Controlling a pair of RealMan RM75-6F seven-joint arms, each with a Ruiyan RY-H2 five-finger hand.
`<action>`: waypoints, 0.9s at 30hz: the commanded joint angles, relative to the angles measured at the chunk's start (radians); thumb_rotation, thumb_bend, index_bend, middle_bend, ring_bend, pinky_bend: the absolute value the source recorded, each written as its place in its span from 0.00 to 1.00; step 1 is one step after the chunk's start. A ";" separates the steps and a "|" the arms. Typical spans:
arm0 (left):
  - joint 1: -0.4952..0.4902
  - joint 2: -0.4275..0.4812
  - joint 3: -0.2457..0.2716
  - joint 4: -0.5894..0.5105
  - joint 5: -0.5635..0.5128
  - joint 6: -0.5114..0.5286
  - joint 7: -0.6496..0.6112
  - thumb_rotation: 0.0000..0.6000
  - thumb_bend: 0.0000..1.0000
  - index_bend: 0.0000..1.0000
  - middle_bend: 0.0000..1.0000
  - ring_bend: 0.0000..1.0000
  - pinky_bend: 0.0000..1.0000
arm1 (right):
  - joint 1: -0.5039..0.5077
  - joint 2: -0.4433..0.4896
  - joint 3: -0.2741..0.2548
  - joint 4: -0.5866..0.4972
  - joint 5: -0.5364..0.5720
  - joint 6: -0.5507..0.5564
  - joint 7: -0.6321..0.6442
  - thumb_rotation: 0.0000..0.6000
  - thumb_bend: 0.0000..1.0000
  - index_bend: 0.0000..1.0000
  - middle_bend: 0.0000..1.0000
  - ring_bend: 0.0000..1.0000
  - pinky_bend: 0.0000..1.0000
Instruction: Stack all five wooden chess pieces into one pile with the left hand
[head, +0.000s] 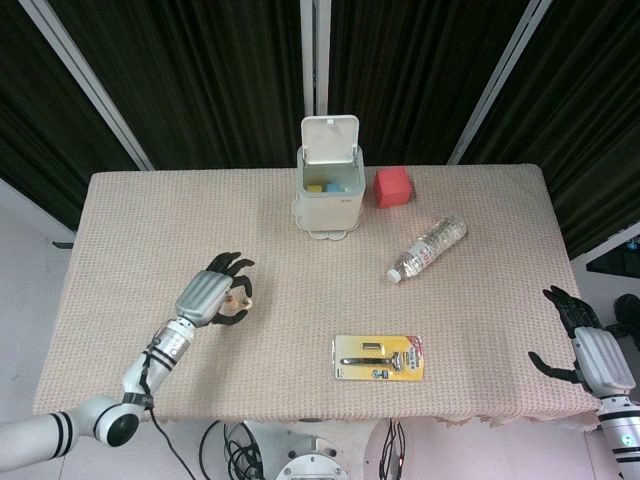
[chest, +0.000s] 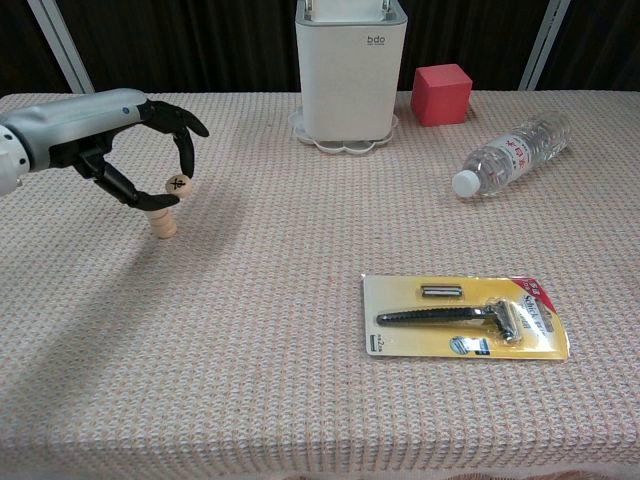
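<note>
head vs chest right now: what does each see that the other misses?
Head view only: the right hand off the table's right edge, and the white bin's open top with items inside. Chest view only: the marking on the chess piece pinched by the left hand, held just above the stack. Both: red block, water bottle, packaged razor.

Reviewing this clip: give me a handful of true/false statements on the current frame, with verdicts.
1. The left hand pinches a chess piece. True.
2. That piece is above the pile. True.
3. The water bottle stands upright. False: it lies on its side.
4. The red cube sits left of the white bin. False: it sits to the right.
5. The razor pack lies flat on the table. True.
</note>
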 joint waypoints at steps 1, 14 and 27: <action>-0.012 -0.011 -0.003 0.048 -0.032 -0.038 -0.029 1.00 0.30 0.50 0.13 0.00 0.00 | 0.002 0.001 0.001 -0.002 0.001 -0.001 -0.005 1.00 0.20 0.00 0.00 0.00 0.00; -0.014 -0.033 0.003 0.104 -0.064 -0.063 -0.064 1.00 0.30 0.50 0.13 0.00 0.00 | 0.001 0.007 0.000 -0.004 -0.003 0.004 0.027 1.00 0.20 0.00 0.00 0.00 0.00; 0.000 -0.014 0.014 0.097 -0.070 -0.053 -0.063 1.00 0.30 0.49 0.13 0.00 0.00 | 0.000 0.007 0.001 0.000 -0.004 0.008 0.036 1.00 0.20 0.00 0.00 0.00 0.00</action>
